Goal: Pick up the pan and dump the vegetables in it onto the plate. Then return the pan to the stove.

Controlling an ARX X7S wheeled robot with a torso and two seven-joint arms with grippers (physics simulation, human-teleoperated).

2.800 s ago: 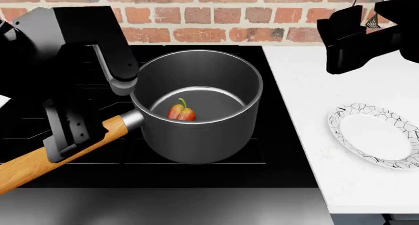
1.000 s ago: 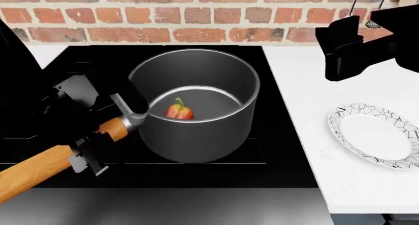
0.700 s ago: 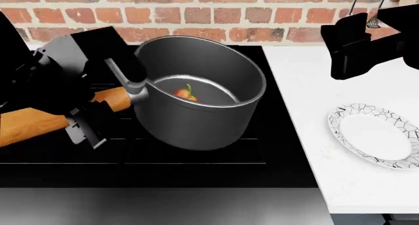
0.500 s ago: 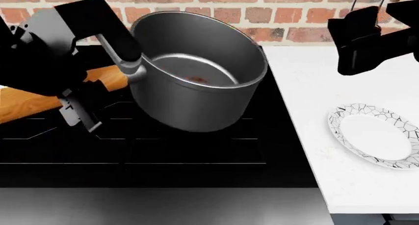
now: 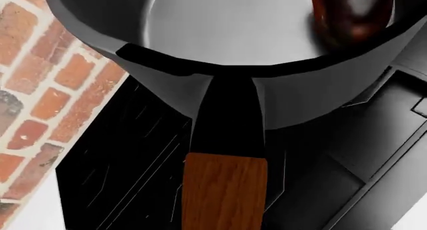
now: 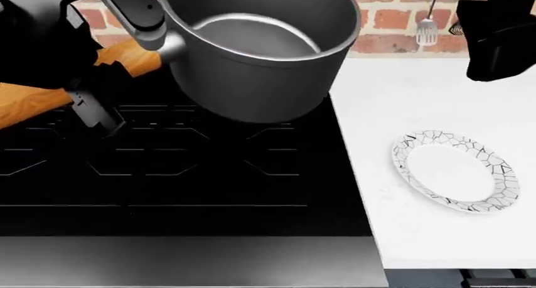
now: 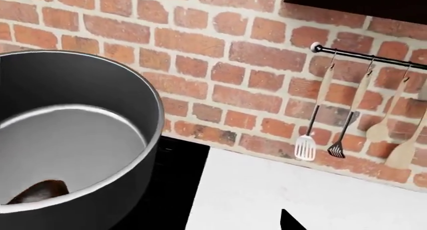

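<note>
The grey pan (image 6: 255, 49) hangs in the air above the black stove (image 6: 167, 175), tilted, at the top of the head view. My left gripper (image 6: 90, 78) is shut on its orange-brown wooden handle (image 6: 34, 103), which also shows in the left wrist view (image 5: 223, 190). The bell pepper lies inside the pan, a dark red shape (image 5: 352, 14), seen dimly in the right wrist view (image 7: 40, 190); the head view hides it. The plate (image 6: 456, 170) lies bare on the white counter at the right. My right gripper (image 6: 498, 40) hovers high above the counter, away from the pan; its jaws are unclear.
The white counter (image 6: 393, 100) joins the stove's right edge. A brick wall (image 7: 233, 49) stands behind, with a rail of hanging utensils (image 7: 305, 140) above the counter. The stove's silver front edge (image 6: 184, 263) runs along the near side.
The left gripper has lifted the pan higher off the stove and a little to the right. The pepper has dropped out of sight in the head view. The view itself shifted.
</note>
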